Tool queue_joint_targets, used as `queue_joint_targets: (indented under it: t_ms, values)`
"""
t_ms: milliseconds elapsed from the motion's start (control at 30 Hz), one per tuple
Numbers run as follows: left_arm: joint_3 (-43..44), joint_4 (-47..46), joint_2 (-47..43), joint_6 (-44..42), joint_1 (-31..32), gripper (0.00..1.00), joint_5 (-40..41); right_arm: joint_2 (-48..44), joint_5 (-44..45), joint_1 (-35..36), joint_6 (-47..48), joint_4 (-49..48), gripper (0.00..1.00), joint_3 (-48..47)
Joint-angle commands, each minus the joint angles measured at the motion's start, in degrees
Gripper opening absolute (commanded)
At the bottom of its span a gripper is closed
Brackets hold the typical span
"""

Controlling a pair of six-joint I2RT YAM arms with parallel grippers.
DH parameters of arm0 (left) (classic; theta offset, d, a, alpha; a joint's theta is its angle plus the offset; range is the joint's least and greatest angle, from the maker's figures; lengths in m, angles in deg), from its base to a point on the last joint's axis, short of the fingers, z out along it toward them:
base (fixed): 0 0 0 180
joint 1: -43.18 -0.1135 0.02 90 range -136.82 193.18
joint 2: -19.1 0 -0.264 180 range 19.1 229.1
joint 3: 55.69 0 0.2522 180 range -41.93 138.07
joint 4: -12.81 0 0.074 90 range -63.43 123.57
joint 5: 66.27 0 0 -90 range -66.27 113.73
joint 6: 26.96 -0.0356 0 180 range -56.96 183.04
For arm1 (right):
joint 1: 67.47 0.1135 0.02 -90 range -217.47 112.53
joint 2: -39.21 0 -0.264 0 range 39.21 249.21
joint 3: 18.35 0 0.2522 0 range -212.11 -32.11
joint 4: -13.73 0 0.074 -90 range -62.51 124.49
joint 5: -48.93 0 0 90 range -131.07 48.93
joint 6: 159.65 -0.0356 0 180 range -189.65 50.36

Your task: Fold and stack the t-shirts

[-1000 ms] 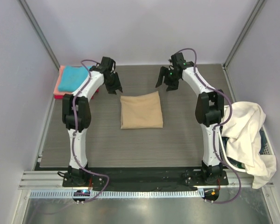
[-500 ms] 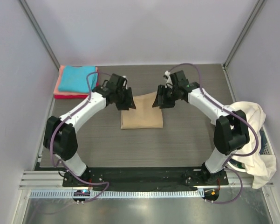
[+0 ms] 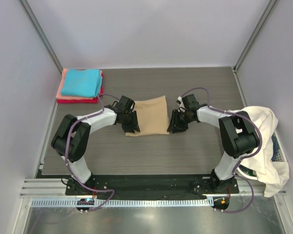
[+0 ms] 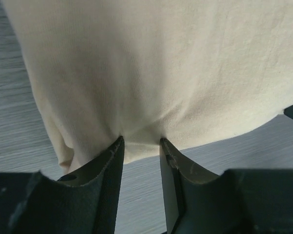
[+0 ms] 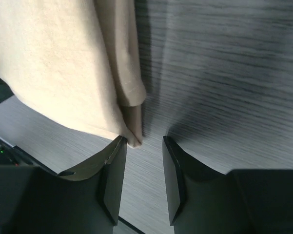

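L claw (image 4: 140, 141) part-open astride tan shirt (image 4: 161, 73) hem; R claw (image 5: 144, 141) part-open, empty, beside shirt corner.

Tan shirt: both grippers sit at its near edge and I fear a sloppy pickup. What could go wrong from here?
1. The right gripper straddles only a corner tip of the tan shirt; closing there may catch one layer or nothing, so that side would sag.
2. The left gripper has just a small pucker of the edge between its open jaws; a shallow pinch could slip and open the fold.
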Motion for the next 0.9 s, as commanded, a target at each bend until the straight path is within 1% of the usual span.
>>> queue_joint_targets:
  t_ms: [0, 133, 167, 200, 233, 267, 333, 367, 400, 433, 467, 533, 567, 667, 867]
  values:
    - [-2.96, 3.11, -1.65, -2.89, -1.28, 0.38, 8.48, -2.66, 3.33, 0.37, 0.47, -1.42, 0.41, 1.69]
    - [0.72, 7.34, -7.53, -4.82, -1.37, 0.44, 9.01, -4.24, 3.68, 0.46, 0.39, 0.52, 0.41, 0.9]
    - [3.43, 9.17, -8.67, -5.27, -1.28, 0.47, 9.27, -5.82, 4.47, 0.37, 0.3, 1.04, 0.41, 0.73]
    - [4.76, 9.8, -11.47, -6.75, -1.28, 0.5, 9.54, -6.7, 6.3, 0.55, 0.39, 2.18, 0.41, 0.47]
    - [5.99, 10.33, -12.45, -7.55, -1.28, 0.52, 9.71, -7.75, 7.28, 0.46, 0.47, 2.62, 0.42, 0.29]
    - [8.09, 10.59, -13.68, -8.43, -1.37, 0.6, 11.54, -8.63, 8.16, 0.37, 0.56, 2.98, 0.45, 0.2]
    - [9.51, 10.34, -15.45, -11.15, -2.07, 0.67, 14.71, -10.92, 9.82, 0.46, 0.91, 4.12, 0.5, -0.06]
    - [10.56, 9.99, -15.54, -12.12, -2.51, 0.73, 15.68, -11.54, 10.1, 0.46, 1.0, 4.38, 0.55, -0.15]
    - [10.75, 9.11, -15.36, -12.91, -3.3, 0.74, 15.43, -12.68, 10.27, 0.46, 1.0, 4.91, 0.58, -0.07]
    - [10.57, 7.8, -14.67, -14.22, -5.48, 0.75, 13.86, -13.3, 10.01, 0.46, 1.0, 4.91, 0.61, 0.02]
    - [9.35, 4.22, -14.31, -14.41, -7.07, 0.74, 11.67, -13.91, 9.58, 0.46, 1.0, 5.0, 0.66, 0.2]
    - [7.42, -0.54, -13.61, -13.63, -11.45, 0.72, 1.51, -15.84, 8.44, 0.55, 0.91, 4.91, 0.69, 0.72]
    - [4.71, -5.7, -13.52, -13.27, -12.43, 0.72, -0.11, -16.46, 7.99, 0.55, 0.83, 5.0, 0.71, 0.9]
    - [1.01, -14.24, -11.68, -12.3, -14.9, 0.72, -4.17, -19.45, 6.68, 0.99, 0.74, 5.26, 0.73, 1.52]
    - [1.61, -22.69, -3.86, -12.39, -15.61, 0.69, -10.85, -23.41, 5.53, 1.95, 0.12, 5.35, 0.73, 3.89]
